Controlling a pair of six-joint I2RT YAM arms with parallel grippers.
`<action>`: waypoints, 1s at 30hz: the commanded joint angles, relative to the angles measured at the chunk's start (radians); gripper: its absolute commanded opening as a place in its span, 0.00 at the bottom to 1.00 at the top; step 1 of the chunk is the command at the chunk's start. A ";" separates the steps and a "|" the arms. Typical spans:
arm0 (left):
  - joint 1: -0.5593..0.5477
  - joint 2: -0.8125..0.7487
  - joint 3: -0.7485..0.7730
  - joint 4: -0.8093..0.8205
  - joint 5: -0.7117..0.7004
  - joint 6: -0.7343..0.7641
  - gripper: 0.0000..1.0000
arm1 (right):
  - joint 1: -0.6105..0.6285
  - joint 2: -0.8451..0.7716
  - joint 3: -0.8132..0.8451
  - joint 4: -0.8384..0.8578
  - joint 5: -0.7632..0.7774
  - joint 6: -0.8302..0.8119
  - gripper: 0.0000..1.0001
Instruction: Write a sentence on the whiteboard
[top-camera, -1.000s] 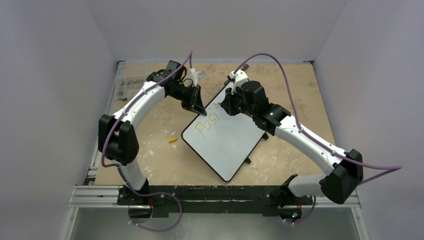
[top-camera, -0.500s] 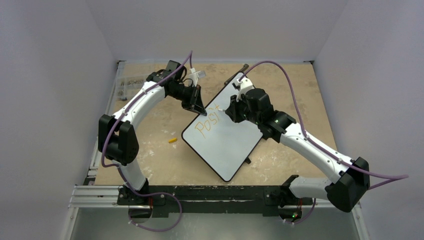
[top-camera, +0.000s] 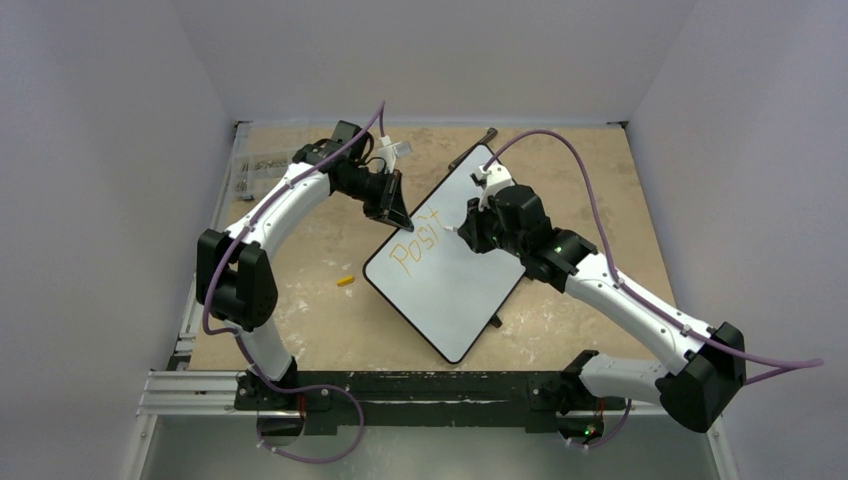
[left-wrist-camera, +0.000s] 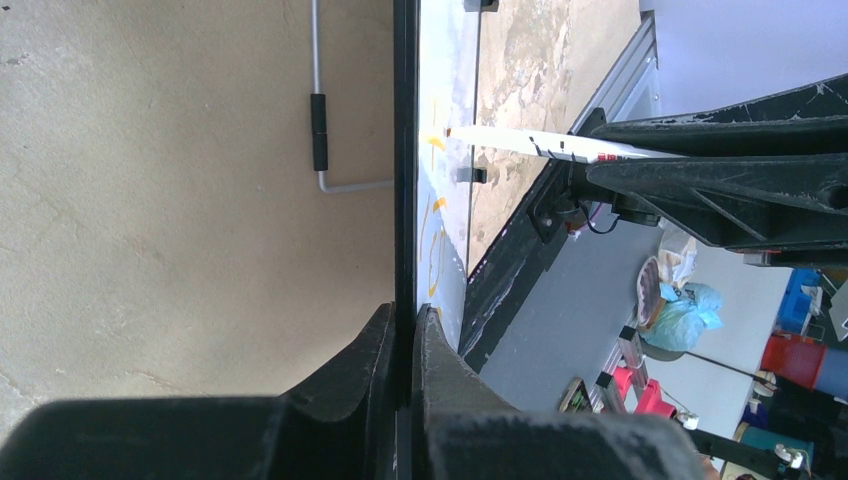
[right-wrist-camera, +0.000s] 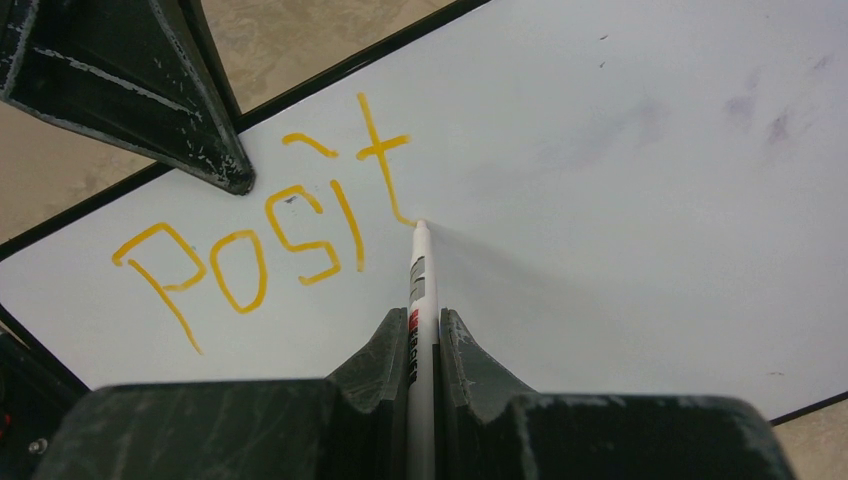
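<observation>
Since a second ago the sentence (right-wrist-camera: 347, 228) gained a "t"; right hand (right-wrist-camera: 415, 322) pinches the marker (right-wrist-camera: 421, 262), tip touching the whiteboard (right-wrist-camera: 640, 220) ahead; left hand (left-wrist-camera: 404, 335) clamps its edge steady.

The top view looks down from high over the near edge, taking in the whole tabletop (top-camera: 300, 330). The left wrist view sits close behind the left pincer (left-wrist-camera: 405, 318), sighting along the whiteboard (left-wrist-camera: 447, 80) edge between its jaws. The right wrist view peers along the marker (right-wrist-camera: 419, 280) in the right pincer (right-wrist-camera: 423, 320) onto that board; all share the lettering (right-wrist-camera: 240, 265) ahead of it
</observation>
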 joint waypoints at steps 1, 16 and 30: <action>-0.026 -0.038 -0.003 -0.013 -0.026 0.025 0.00 | -0.002 0.008 0.035 0.006 0.052 -0.001 0.00; -0.027 -0.040 -0.004 -0.013 -0.031 0.026 0.00 | -0.002 0.051 0.164 -0.003 0.057 -0.035 0.00; -0.027 -0.037 -0.002 -0.011 -0.033 0.019 0.00 | -0.005 0.055 0.179 -0.009 0.084 -0.063 0.00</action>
